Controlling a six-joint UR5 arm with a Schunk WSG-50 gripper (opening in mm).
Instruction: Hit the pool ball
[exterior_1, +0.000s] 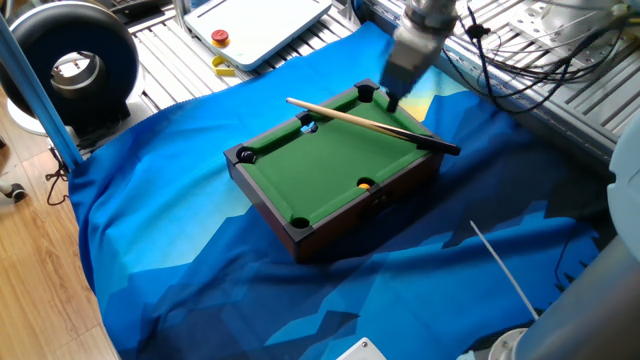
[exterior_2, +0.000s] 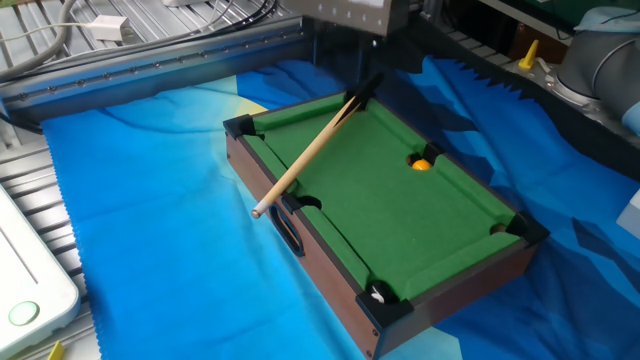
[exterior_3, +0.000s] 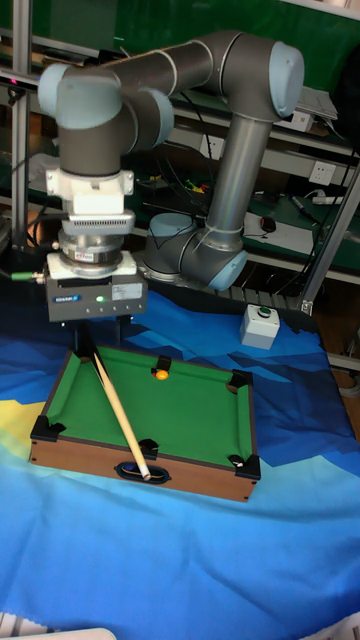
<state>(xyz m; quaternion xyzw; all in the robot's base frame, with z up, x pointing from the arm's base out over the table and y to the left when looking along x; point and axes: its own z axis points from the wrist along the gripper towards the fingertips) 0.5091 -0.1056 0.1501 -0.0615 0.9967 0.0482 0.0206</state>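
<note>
Item: miniature pool table (exterior_1: 330, 160), green felt in a dark wood frame, set on a surface draped in blue cloth (exterior_1: 150, 230); all positions below are given against this pool table, left to right in the fixed view that shows its orange ball nearest the camera. Pale bluish-white ball (exterior_1: 308, 127): at the corner pocket at the left end of the far long rail, out of play. Cue stick (exterior_1: 345, 116): laid diagonally across the felt, its pale end overhanging the far long rail and its dark butt resting on the right-hand short rail; it is propped on the rails, gripped by nothing. Orange-yellow ball (exterior_1: 365, 184): on the felt against the near long rail, beside its side pocket, well apart from the cue. Claw (exterior_3: 98, 336): fingers spread, holding nothing, over the near right corner, above the butt half of the cue; whether it is there to take or push the cue or has just let go of it cannot be told. The pool ball: in plain view; the orange-yellow one lies on the felt beside the near long rail's side pocket.
</note>
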